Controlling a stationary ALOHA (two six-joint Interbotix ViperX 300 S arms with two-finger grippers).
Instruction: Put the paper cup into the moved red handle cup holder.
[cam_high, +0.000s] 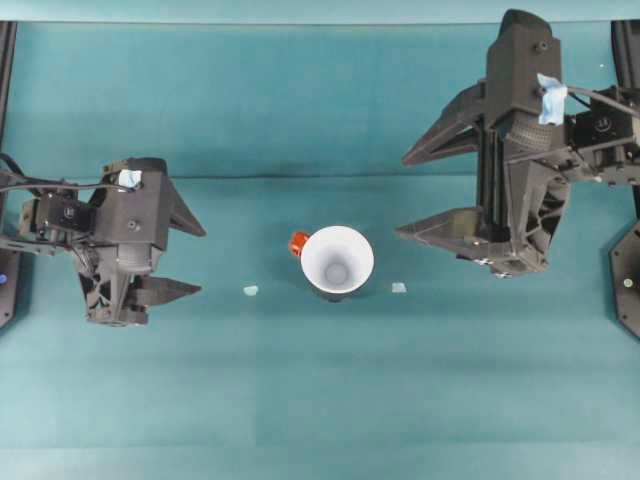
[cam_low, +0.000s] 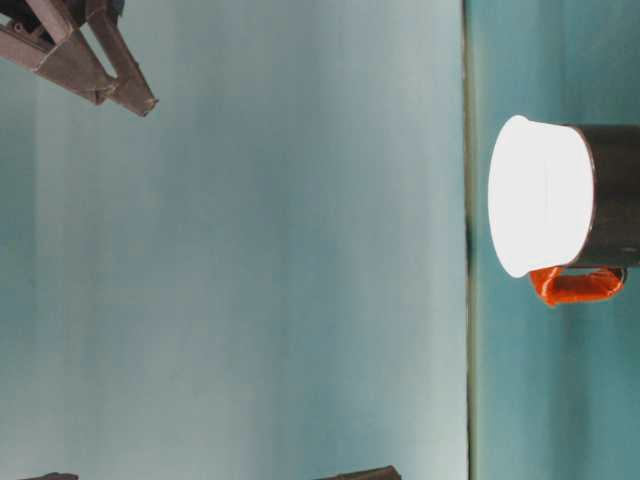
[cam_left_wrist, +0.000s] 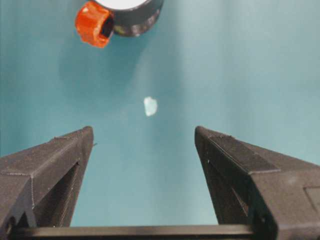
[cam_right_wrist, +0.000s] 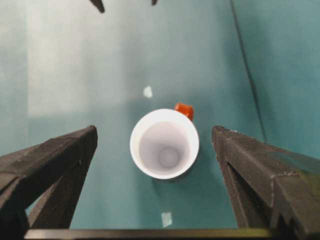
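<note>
Seen from the right wrist camera, the right gripper (cam_right_wrist: 155, 145) has its fingers (cam_right_wrist: 60, 165) spread wide apart with nothing between them but air, and below them the paper cup (cam_right_wrist: 164, 143) stands with its mouth facing straight up, so its white inside and small grey base are open to view. From that angle the cup hides nearly all of the cup holder, whose orange-red handle (cam_right_wrist: 184, 110) pokes out just past the rim. The table-level view gives what that one cannot: the paper cup (cam_low: 540, 195) is seated in the black cup holder (cam_low: 612, 195), its white upper part rising above the holder's rim, both standing upright on the tabletop (cam_low: 550, 400), with the handle (cam_low: 580, 287) looping off the holder's side wall. The cup's long axis therefore runs vertical, wide rim up and narrow base down. The left wrist camera shows the left gripper (cam_left_wrist: 144, 136) with its fingers (cam_left_wrist: 50, 165) also held well apart and empty, and beyond them a small pale scrap (cam_left_wrist: 150, 106) on the tabletop, then the holder's dark lower wall (cam_left_wrist: 137, 22) and its handle. From overhead, the cup (cam_high: 337, 262) sits between the two grippers, the left gripper (cam_high: 190, 262) and right gripper (cam_high: 415, 192) both well apart from it; the handle (cam_high: 298, 243) points toward the left gripper's side, and a scrap lies on each side of the cup (cam_high: 250, 290) (cam_high: 398, 288).
</note>
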